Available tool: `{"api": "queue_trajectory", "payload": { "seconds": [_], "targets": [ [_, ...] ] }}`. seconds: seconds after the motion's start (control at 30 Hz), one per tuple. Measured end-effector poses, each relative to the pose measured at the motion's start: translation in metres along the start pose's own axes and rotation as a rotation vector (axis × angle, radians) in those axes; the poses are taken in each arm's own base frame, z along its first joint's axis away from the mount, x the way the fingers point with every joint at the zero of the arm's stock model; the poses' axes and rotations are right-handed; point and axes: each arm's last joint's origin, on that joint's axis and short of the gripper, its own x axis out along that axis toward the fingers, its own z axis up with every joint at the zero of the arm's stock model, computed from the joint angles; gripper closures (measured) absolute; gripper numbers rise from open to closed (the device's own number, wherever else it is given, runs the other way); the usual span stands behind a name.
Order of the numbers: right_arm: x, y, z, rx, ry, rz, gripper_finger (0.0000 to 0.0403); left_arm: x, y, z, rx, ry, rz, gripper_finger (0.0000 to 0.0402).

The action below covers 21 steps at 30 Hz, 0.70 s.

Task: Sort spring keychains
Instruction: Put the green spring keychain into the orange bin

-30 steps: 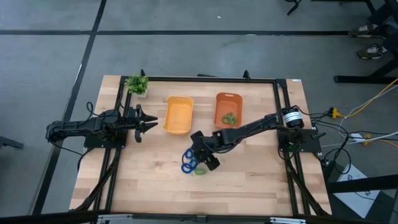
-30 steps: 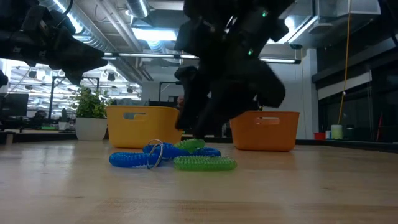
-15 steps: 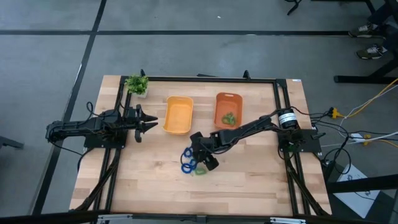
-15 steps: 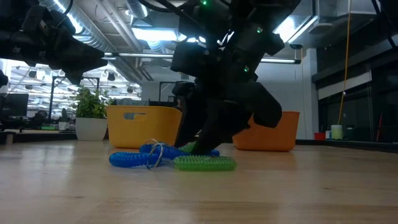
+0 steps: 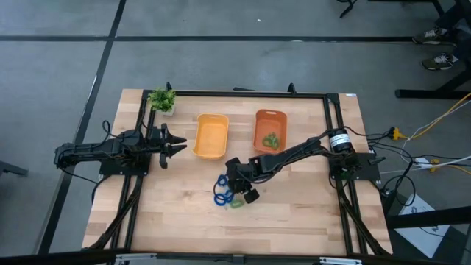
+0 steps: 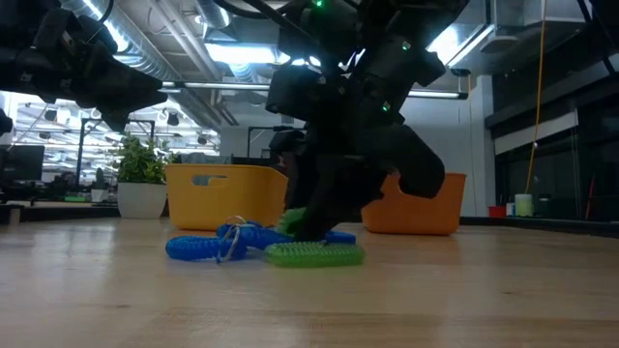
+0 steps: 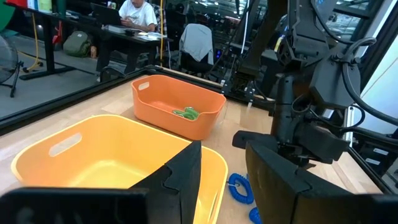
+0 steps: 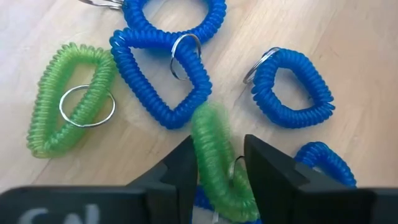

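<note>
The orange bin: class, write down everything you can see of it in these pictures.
The orange bin is a small rectangular tub, plastic by its look, with rounded corners and a handle slot cut into an end wall. It stands upright and open on the wooden table, beside the yellow bin but apart from it. Inside lie green spring keychains. No gripper touches it.

Two dark jointed arms, black fingers (image 8: 273, 171), trailing cables

open-plan lab/workshop: ceiling ducts (image 6: 145, 68), desks (image 7: 134, 38), person seated w/ monitors.
</note>
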Motion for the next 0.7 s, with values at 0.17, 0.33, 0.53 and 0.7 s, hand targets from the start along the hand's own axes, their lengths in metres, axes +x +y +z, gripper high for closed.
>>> {"api": "queue_trajectory", "payload": {
  "seconds": [0.17,0.33,0.53,0.7],
  "targets": [
    [0.000,0.000,0.000,0.029,-0.002,0.003,0.0314,0.000,0.000,0.000,0.000,0.000,0.000,0.0279],
    [0.000,0.000,0.002,0.038,-0.015,0.019,0.0357,0.000,0.000,0.000,0.000,0.000,-0.001,0.0279],
    [-0.005,-0.003,0.014,0.033,-0.061,0.021,0.0377,0.000,0.000,0.000,0.000,0.000,0.000,0.0279],
    [-0.008,-0.005,0.021,0.038,-0.079,0.020,0.0362,0.000,0.000,0.000,0.000,0.000,0.000,0.0279]
  ]
}}
